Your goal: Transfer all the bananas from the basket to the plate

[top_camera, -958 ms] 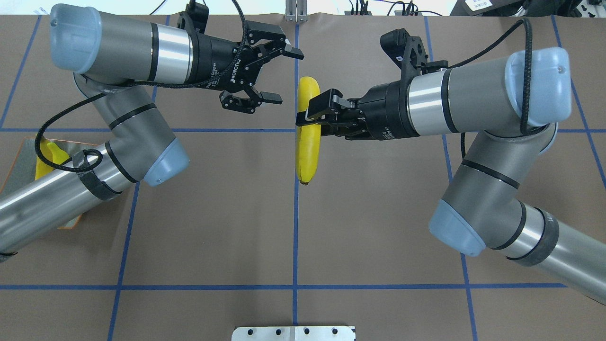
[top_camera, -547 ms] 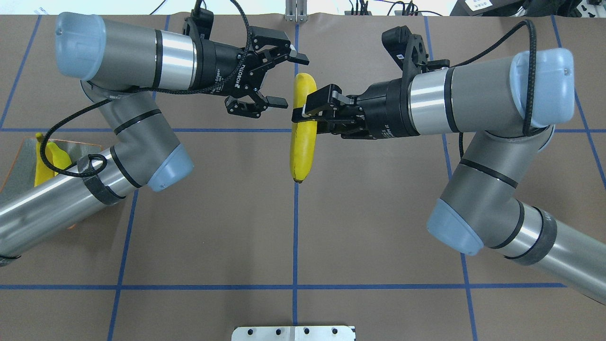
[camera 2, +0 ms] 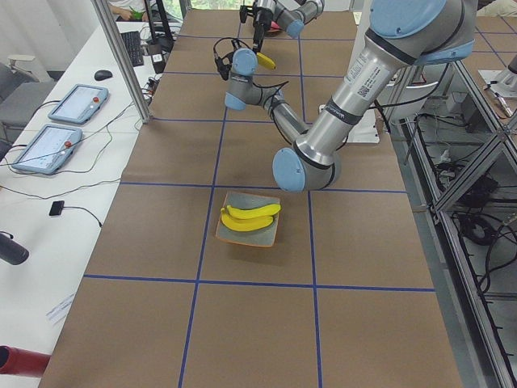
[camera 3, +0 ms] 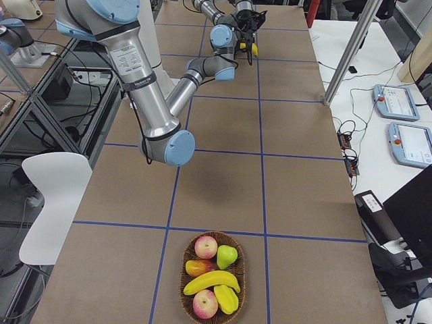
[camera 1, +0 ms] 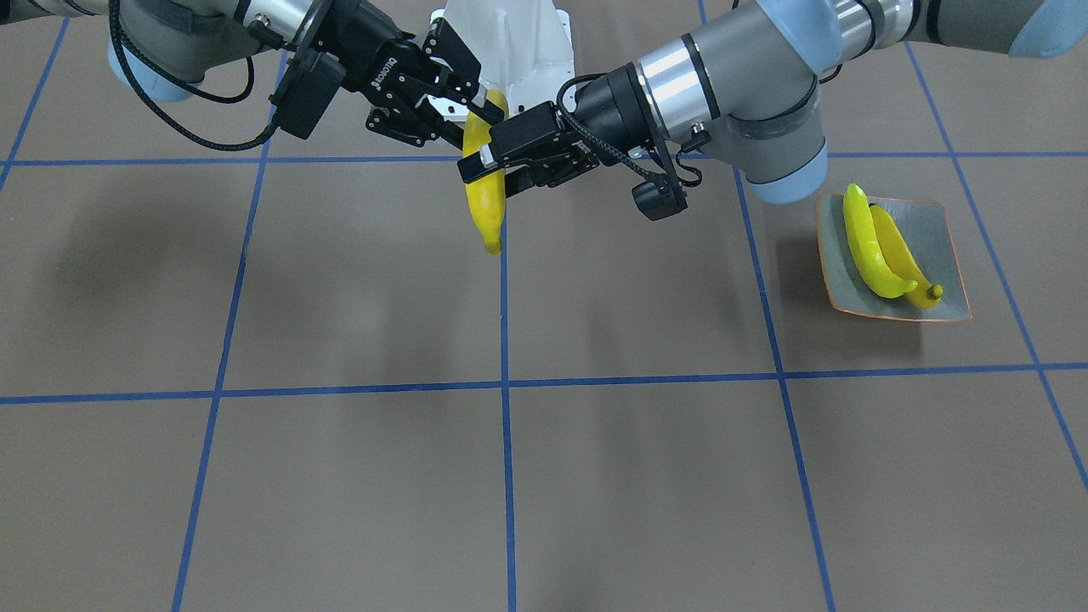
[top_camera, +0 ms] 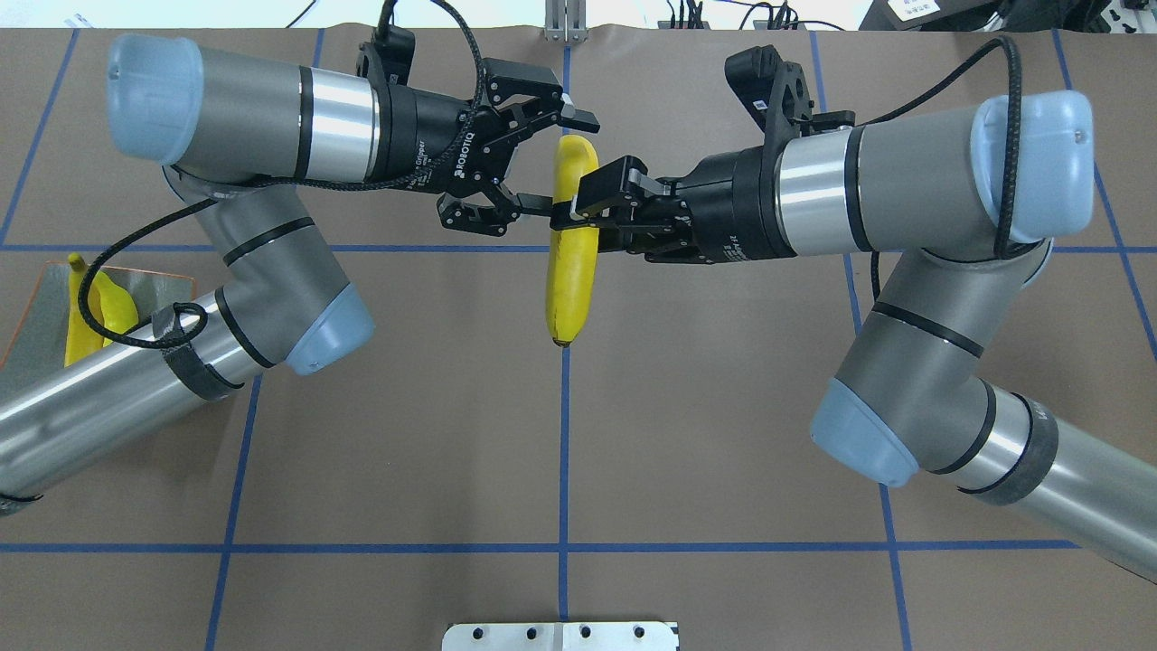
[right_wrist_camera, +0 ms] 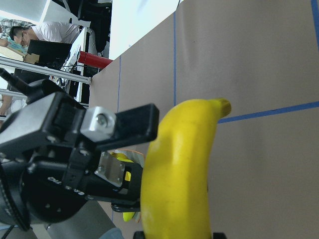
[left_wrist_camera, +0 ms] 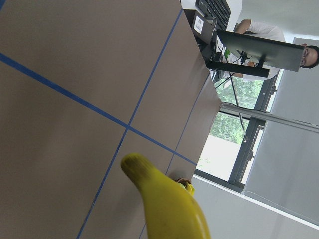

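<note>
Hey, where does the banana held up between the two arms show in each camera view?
Front-facing: the held banana is top centre, hanging tip down.
Overhead: upper centre.
Exterior left: tiny, near the top edge.
Exterior right: tiny, near the top edge.
Left wrist: bottom centre, close up.
Right wrist: centre, filling the lower frame.
Shared landmark: the blue tape line along the table's middle, under the banana in the overhead and front-facing views.

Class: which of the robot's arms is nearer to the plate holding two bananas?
Left. The left arm's forearm overlaps the plate's edge in the overhead view; the right arm enters from the opposite side, well away from it.
</note>
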You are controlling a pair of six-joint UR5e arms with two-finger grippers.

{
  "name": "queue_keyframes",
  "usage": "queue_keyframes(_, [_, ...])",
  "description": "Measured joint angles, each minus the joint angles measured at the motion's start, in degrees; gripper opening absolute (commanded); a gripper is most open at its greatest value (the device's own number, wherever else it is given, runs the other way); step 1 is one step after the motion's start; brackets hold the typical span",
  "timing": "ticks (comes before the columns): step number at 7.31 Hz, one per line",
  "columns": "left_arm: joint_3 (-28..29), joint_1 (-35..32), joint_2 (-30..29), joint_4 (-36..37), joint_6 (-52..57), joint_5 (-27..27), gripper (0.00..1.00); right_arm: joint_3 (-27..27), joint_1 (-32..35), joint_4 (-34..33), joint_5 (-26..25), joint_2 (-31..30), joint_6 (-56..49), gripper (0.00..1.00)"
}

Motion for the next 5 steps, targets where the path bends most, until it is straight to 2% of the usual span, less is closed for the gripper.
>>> queue_keyframes(1, [-0.09, 0.54, 0.00, -0.18, -0.20, 0.81, 0.48, 0.00, 0.00, 0.06, 0.02, 0.01, 0.00, 0.00])
queue_keyframes(2, [-0.15, 0.89, 0.00, -0.28, -0.26, 1.33, 0.00, 0.00, 0.00, 0.08, 0.07, 0.00, 0.00, 0.00])
queue_keyframes(3, [-0.20, 1.05, 0.00, -0.32, -0.29, 1.54, 0.00, 0.00, 0.02, 0.09, 0.18, -0.04, 0.00, 0.05])
queue_keyframes(4, [-0.21, 1.08, 0.06, -0.31, -0.27, 1.63, 0.00, 0.02, 0.04, 0.14, 0.31, -0.09, -0.01, 0.99])
queue_keyframes(5, [-0.24, 1.12, 0.13, -0.35, -0.16, 1.64, 0.00, 0.09, 0.07, 0.19, 0.41, -0.16, -0.05, 1.00])
